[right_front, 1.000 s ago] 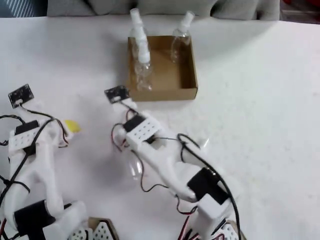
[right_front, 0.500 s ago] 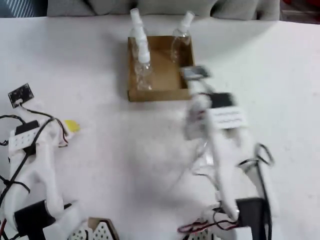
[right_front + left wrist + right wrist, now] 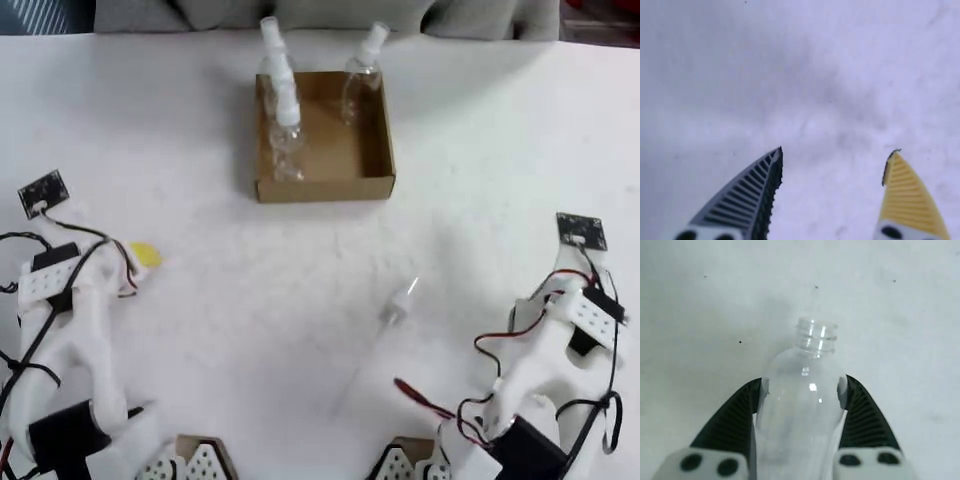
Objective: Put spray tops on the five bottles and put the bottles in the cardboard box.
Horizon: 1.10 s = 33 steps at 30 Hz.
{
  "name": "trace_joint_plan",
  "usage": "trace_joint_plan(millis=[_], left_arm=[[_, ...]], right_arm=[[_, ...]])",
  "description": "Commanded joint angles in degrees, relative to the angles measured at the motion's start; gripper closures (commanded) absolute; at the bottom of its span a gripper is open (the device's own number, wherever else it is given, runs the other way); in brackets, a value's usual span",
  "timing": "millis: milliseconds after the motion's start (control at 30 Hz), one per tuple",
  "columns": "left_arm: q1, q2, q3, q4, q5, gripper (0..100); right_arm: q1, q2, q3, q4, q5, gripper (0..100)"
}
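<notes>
Bottle (image 3: 807, 365) with no top is held by the right tool (image 3: 804, 384). The two black fingers close on its clear body, and the open threaded neck stays free beyond the fingertips. The left tool (image 3: 837, 150) is spread wide over the bare table (image 3: 520, 150) and holds nothing.

In the high view a loose spray top (image 3: 400, 298) lies on the table, a little right of centre. Its thin tube runs from it toward the lower middle of the frame.

I judge that the step in hand is to join this top to the held bottle. To do it well, the right tool should keep the bottle steady with the neck exposed. The free tool should take the top by its head, not by the tube. The tube should enter the neck first, straight and without bending, and only then is the cap turned on the thread.

Farther away, in the upper centre of the frame, stands the cardboard box (image 3: 325, 187), open on top. Three bottles with spray tops appear to stand upright in it:
- a corner bottle (image 3: 272, 55) at the far left,
- a second bottle (image 3: 286, 125) just in front of it by the left wall,
- a third bottle (image 3: 358, 75) at the far right corner.
</notes>
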Motion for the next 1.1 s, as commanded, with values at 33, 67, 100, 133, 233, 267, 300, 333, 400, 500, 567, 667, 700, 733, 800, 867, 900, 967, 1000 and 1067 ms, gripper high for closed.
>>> trace_joint_plan(millis=[33,67,100,133,233,267,300,333,400,500,567,667,700,733,800,867,900,967,1000,1067], left_arm=[[0.75,-2.86,-0.35,-0.88,-0.62,68],[0.75,-2.86,-0.35,-0.88,-0.62,68],[0.75,-2.86,-0.35,-0.88,-0.62,68],[0.75,-2.86,-0.35,-0.88,-0.62,68],[0.75,-2.86,-0.35,-0.88,-0.62,68],[0.75,-2.86,-0.35,-0.88,-0.62,68],[0.75,-2.86,-0.26,-0.88,-0.62,68],[0.75,-2.86,-0.26,-0.88,-0.62,68],[0.75,-2.86,-0.26,-0.88,-0.62,68],[0.75,-2.86,-0.26,-0.88,-0.62,68],[0.75,-2.86,-0.26,-0.88,-0.62,68],[0.75,-2.86,-0.26,-0.88,-0.62,68],[0.75,-2.86,-0.26,-0.88,-0.62,68],[0.75,-2.86,-0.26,-0.88,-0.62,68],[0.75,-2.86,-0.26,-0.88,-0.62,68],[0.75,-2.86,-0.26,-0.88,-0.7,68],[0.75,-2.86,-0.26,-0.88,-0.7,68],[0.75,-2.86,-0.26,-0.88,-0.7,68],[0.75,-2.86,-0.26,-0.88,-0.7,68],[0.75,-2.86,-0.26,-0.88,-0.7,68]], right_arm=[[1.63,-1.98,-0.26,-1.45,1.14,92.2],[1.63,-1.98,-0.26,-1.45,1.14,88.9],[1.63,-1.98,-0.26,-1.45,1.05,85.3],[1.63,-1.98,-0.26,-1.45,1.14,82.4],[1.63,-1.98,-0.62,-1.45,1.49,77.8],[1.63,-2.07,-0.7,-1.45,1.49,78.0],[1.63,-2.07,-0.97,-1.27,1.49,77.9],[1.63,-2.07,-1.23,-1.1,1.49,77.9],[1.63,-2.07,-1.49,-1.1,1.49,77.9],[1.63,-2.07,-1.49,-1.1,1.49,77.9],[1.63,-2.07,-1.49,-1.01,1.49,77.9],[1.63,-2.07,-1.58,-1.01,1.14,77.9],[1.36,-2.07,-1.58,-1.01,1.14,77.6],[1.19,-2.07,-1.58,-0.92,1.14,77.6],[1.1,-2.07,-1.67,-0.04,1.14,77.5],[1.01,-1.98,-2.37,1.27,1.05,76.6],[1.01,-1.98,-2.81,2.07,1.05,75.1],[1.01,-1.98,-3.87,3.82,1.05,71.1],[1.01,-1.98,-4.22,4.62,1.05,69.8],[1.19,-1.98,-4.75,5.23,0.62,69.7]])
